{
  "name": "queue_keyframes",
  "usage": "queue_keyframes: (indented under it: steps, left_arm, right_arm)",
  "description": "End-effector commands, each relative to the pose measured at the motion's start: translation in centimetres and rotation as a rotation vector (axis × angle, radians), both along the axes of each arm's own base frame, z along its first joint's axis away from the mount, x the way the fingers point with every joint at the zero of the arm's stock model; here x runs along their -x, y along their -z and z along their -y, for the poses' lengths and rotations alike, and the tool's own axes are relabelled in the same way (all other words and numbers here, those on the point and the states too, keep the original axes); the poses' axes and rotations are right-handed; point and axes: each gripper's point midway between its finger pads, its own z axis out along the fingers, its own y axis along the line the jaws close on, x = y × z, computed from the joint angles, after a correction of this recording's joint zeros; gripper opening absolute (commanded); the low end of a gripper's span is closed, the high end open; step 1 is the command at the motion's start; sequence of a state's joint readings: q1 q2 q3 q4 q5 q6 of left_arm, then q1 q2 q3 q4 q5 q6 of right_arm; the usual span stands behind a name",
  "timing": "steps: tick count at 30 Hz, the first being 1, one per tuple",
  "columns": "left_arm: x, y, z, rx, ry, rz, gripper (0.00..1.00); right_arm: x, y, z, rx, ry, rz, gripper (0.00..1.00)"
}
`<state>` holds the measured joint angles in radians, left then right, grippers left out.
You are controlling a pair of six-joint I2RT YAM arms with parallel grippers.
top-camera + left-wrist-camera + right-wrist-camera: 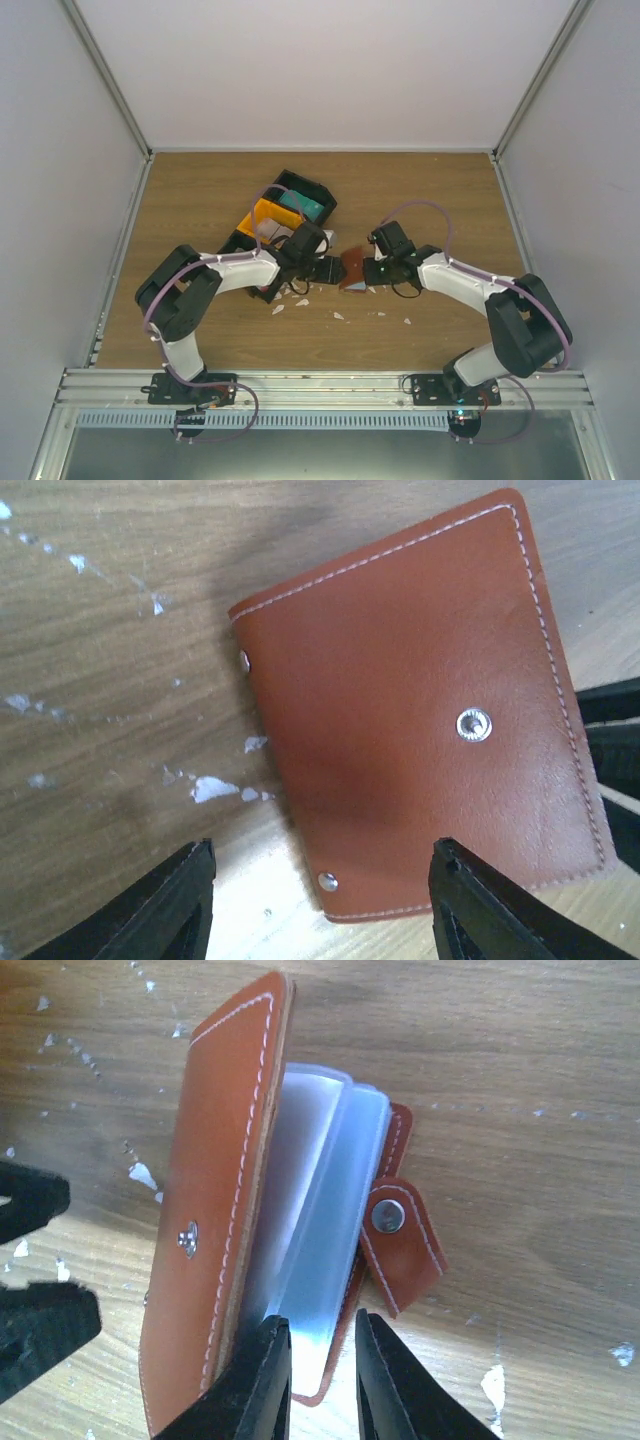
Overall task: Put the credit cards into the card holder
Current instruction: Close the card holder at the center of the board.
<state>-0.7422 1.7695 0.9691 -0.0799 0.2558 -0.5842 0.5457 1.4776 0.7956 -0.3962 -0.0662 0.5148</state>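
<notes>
Over at the back left, teal credit cards [303, 207] sit in a black bin [312, 185] beside an orange bin [262, 212], none in the card holder [355, 268] yet as far as I can see. Mid-table, the left gripper [320, 905] hovers wide-jawed over the holder's brown cover. The right gripper [322, 1380] is opening its narrow jaws beside the clear sleeves [310, 1210]. White scraps [340, 316] litter the table [440, 200]; the left wrist crowds the bins.

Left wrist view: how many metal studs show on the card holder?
3 studs on the card holder: one mid-cover, one at its left edge, one near its bottom corner. More may be hidden underneath.
</notes>
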Motion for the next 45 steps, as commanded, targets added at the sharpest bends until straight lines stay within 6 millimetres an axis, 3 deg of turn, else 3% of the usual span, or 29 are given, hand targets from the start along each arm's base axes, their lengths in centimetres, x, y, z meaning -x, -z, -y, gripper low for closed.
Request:
queue_keyframes:
  steps: [1, 8, 10, 19, 30, 34, 39, 45]
  left_arm:
    - [-1.6, -0.3, 0.4, -0.035, 0.019, 0.081, 0.60]
    - [-1.5, 0.8, 0.4, -0.070, 0.052, 0.061, 0.60]
    - [-1.4, 1.1, 0.6, -0.065, 0.065, 0.053, 0.59]
    - [-1.6, 2.4, 0.8, -0.085, 0.066, 0.037, 0.50]
    - [-1.4, 5.6, -1.6, -0.199, -0.021, -0.003, 0.43]
    - [-1.0, 6.1, -2.3, -0.216, -0.027, -0.008, 0.41]
    - [-1.5, 4.7, -1.8, -0.201, -0.011, 0.028, 0.43]
    - [-2.5, 3.0, -0.9, -0.168, -0.024, 0.059, 0.54]
  right_arm:
    - [0.1, -0.8, -1.5, -0.061, -0.064, 0.033, 0.22]
    - [-1.0, 1.2, 1.3, 0.135, -0.042, 0.056, 0.37]
    - [-1.2, 1.4, 1.2, 0.146, -0.061, 0.060, 0.39]
    - [-2.5, 3.0, 1.2, 0.204, -0.070, 0.051, 0.41]
    - [-5.1, 2.3, 4.0, 0.254, 0.206, 0.172, 0.40]
    - [-5.2, 2.3, 5.5, 0.266, 0.301, 0.131, 0.40]
    - [-5.4, 0.3, 3.9, 0.124, 0.252, 0.132, 0.41]
    - [-5.9, -2.6, 0.5, -0.061, 0.077, 0.147, 0.50]
